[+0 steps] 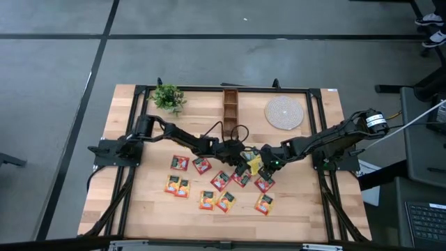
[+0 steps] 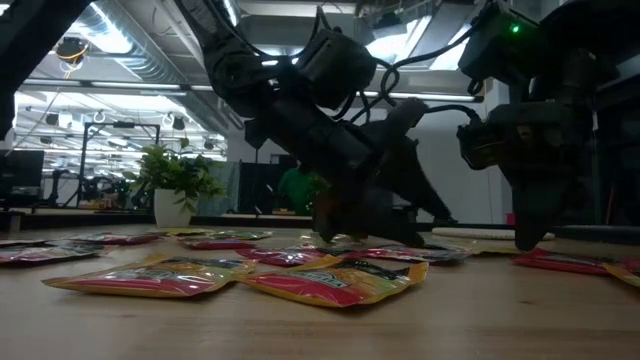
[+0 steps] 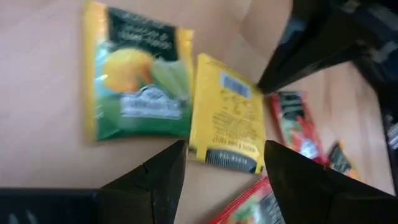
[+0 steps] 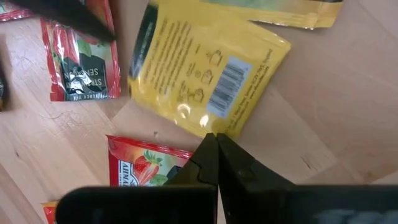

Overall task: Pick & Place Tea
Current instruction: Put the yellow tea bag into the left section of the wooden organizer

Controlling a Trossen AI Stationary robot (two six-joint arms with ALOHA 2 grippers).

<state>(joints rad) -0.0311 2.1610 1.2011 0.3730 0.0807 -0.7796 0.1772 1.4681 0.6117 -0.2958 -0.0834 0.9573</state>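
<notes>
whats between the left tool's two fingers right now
The lower edge of a yellow tea sachet, back side up with a barcode, lies in the gap of the open left tool; the left wrist view shows it.

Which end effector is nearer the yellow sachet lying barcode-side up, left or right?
Too close to call. The left end effector hangs open with its fingers straddling one edge of the yellow sachet; the right end effector, shut, has its tips at the sachet's barcode edge.

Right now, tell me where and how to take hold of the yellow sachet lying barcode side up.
Probably grip the yellow sachet by the short edge between the left gripper's open fingers, coming down from above. It is tilted and partly raised off the table, and its thin edges offer a bite.
</notes>
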